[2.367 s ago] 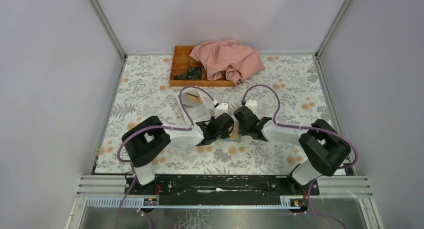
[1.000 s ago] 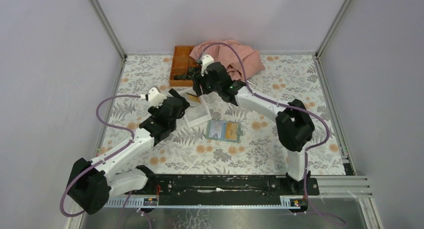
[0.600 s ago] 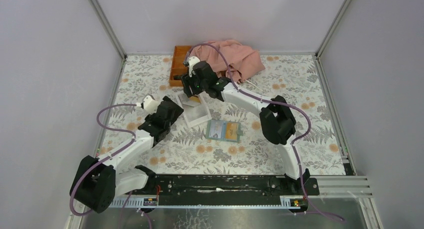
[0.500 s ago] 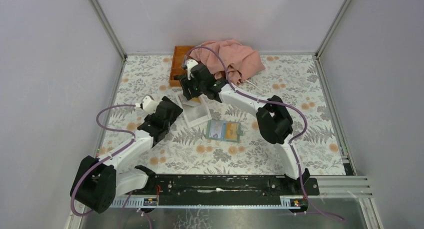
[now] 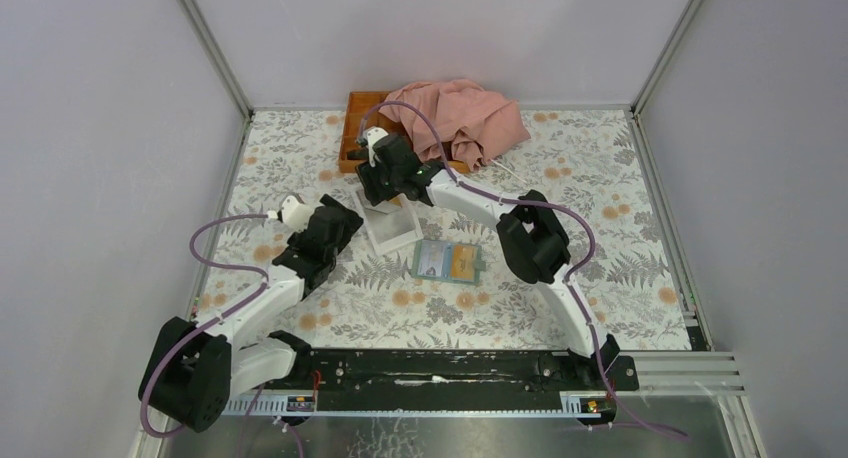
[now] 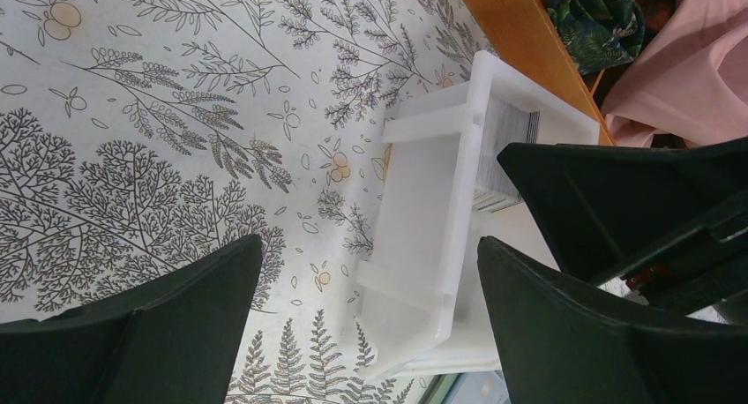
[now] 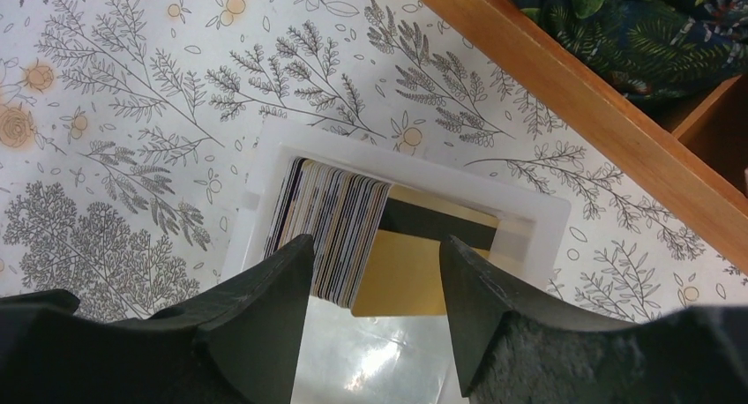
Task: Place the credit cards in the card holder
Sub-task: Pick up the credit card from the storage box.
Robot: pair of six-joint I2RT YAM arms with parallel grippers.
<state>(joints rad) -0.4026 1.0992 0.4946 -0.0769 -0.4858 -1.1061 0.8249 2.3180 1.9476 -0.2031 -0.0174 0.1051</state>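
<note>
**Right jaws astride the card stack; holder open and apart from both grippers**

Find the right gripper point(image 7: 377, 245) low over the far end of the white box point(image 7: 534, 220). Note its jaws parted to a middling gap and closed on nothing. See the credit cards point(image 7: 328, 212) as a tight stack standing on edge inside the box. Place the stack partly in the gap between those jaws and partly hidden under one fingertip. Cannot tell whether that fingertip touches it. Spot one gold card point(image 7: 415, 267) leaning flatter just beside the stack, squarely between the two fingers. Beyond the fingertips, mark the orange wooden tray point(image 7: 564, 95), with dark leaf-patterned fabric point(image 7: 635, 33) in one compartment.

Find the left gripper point(image 6: 369, 245) low beside the same box, jaws spread fully wide and holding nothing. Through its wrist camera, see the box's side wall between the fingertips. See the card stack ahead of them, off toward one finger, with the black bulk of the right gripper over it.

From above, place the card holder point(image 5: 447, 262) flat and unfolded on the floral cloth point(image 5: 600, 198), pale blue and orange faces up. Put it near the box's near end, well apart from both sets of jaws. Put it behind the right jaws toward the arm bases, and off to one side of the left jaws. Note a heaped pink cloth point(image 5: 460, 118) beyond the right jaws, draped over part of the tray.
</note>
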